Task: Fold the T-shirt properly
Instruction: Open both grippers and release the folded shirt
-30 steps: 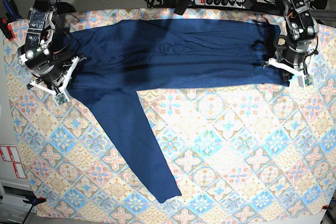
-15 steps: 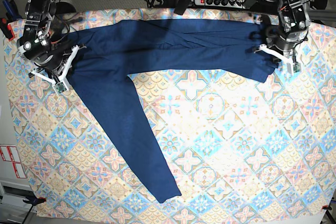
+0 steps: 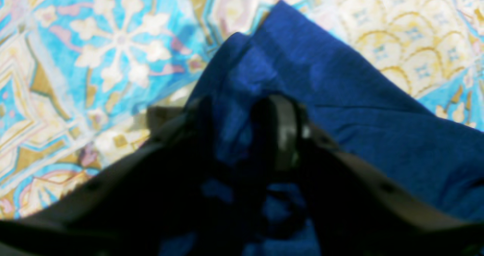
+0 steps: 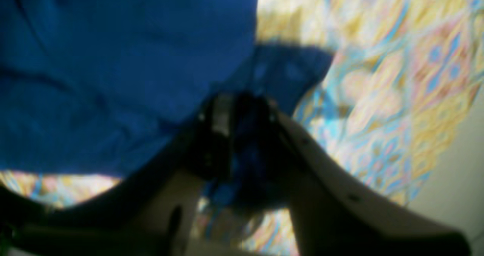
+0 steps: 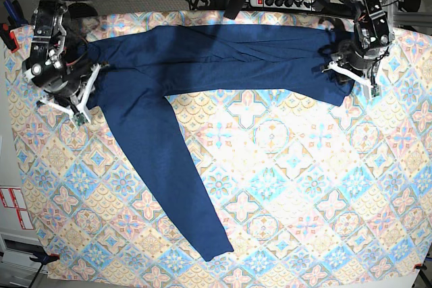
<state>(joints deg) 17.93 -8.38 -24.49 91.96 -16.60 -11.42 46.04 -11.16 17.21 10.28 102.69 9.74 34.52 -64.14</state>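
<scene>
Releasing T-shirt ends, both grippers, sleeve trailing across tablecloth

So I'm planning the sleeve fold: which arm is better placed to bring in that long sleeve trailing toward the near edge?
Probably the right. The right gripper is releasing the T-shirt at the end where that sleeve branches off. The left gripper is releasing the opposite end, far across the tablecloth.

T-shirt plain navy blue; tablecloth pastel blue, cream and seemingly pink floral tiles.
</scene>
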